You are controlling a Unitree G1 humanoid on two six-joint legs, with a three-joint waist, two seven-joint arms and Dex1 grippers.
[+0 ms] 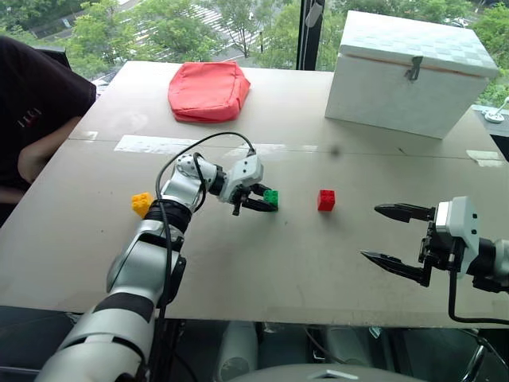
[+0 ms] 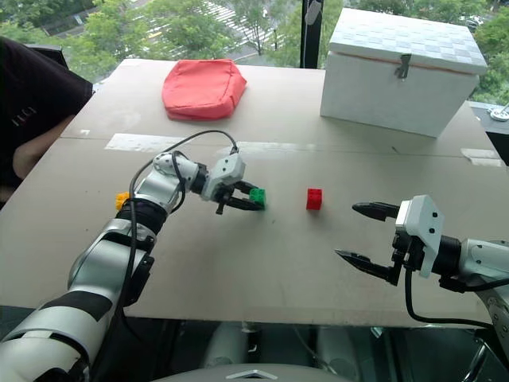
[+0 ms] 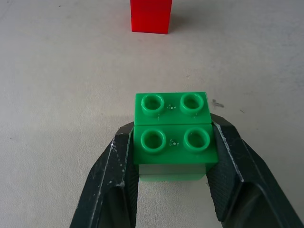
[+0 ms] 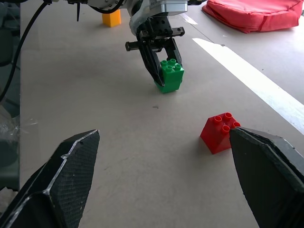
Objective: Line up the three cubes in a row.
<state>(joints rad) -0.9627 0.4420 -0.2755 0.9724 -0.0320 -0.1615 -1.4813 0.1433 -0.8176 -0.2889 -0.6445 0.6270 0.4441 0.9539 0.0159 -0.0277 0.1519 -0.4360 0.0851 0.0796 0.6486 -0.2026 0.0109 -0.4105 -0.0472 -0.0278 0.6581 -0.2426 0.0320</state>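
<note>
Three cubes on table, left gripper (image 1: 269,204) clamping green cube (image 1: 271,196)

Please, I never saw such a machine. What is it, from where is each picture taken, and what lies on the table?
It is a humanoid robot with two arms, each ending in a black two-fingered tool. Two pictures come from its head, looking down at the table. Two come from cameras on its wrists. The left tool is shut on the green cube. The right tool is open and holds nothing. The red cube and the yellow cube sit on the table. Farther back are a red pouch and a white box. A person sits at the side.
</note>
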